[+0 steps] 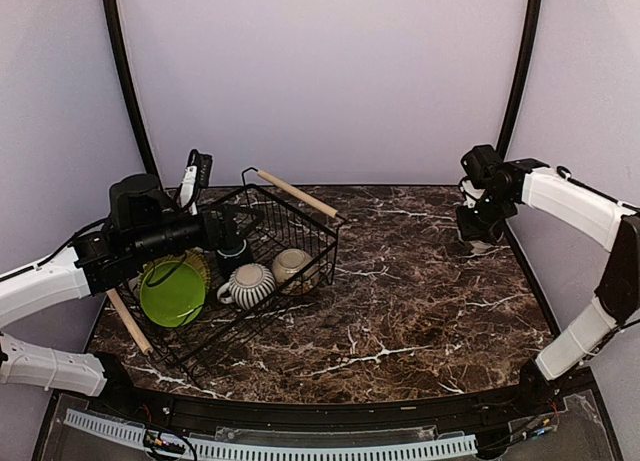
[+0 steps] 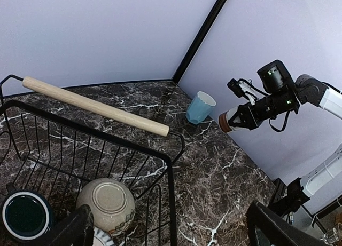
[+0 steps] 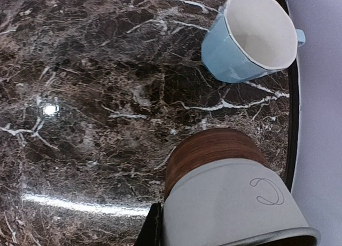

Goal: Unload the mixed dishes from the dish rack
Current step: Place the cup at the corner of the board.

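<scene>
Wood-brown base on small white cup

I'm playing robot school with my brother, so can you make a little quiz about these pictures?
1. True or false: the light blue cup sits on the table, outside the dish rack.
2. Which is in the rack? A) lime green plate B) banana C) spoon
3. Whose jaws hold the small white cup?
Key: 1 true; 2 A; 3 the right arm.
</scene>
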Controlling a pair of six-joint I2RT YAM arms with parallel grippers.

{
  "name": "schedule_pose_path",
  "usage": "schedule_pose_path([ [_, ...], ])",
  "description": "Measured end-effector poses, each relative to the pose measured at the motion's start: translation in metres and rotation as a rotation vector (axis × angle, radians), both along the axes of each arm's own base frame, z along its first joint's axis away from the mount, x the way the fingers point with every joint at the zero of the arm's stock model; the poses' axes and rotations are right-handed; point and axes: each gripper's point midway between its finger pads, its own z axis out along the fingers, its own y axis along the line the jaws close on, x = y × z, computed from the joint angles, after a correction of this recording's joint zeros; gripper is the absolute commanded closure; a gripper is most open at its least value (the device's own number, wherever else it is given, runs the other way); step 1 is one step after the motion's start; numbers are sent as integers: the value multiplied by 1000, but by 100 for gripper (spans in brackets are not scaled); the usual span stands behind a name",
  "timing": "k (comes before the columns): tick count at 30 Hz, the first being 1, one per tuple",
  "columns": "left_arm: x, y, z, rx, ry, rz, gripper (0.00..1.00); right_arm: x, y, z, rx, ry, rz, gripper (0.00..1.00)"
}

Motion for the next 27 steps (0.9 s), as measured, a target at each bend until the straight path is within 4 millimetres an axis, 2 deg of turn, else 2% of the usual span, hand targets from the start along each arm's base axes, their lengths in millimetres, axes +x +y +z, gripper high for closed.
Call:
schedule_pose_path([
  [9,-3,4,-7,38,9,3,1,21,-47,-41,-33,141,-106,100],
  [13,-6,12,1,41,-19,24,1,28,-59,-54,0,165,-123,100],
  [16,-8,16,9,34,-42,32,1,36,-64,-58,20,154,-127,100],
  [20,-8,17,8,47,-51,32,1,45,-62,-74,34,174,-120,100],
  [25,-7,17,7,55,-58,33,1,47,-61,-94,27,215,-118,100],
  [27,-7,17,7,57,-58,33,1,47,-62,-97,24,222,-120,96],
])
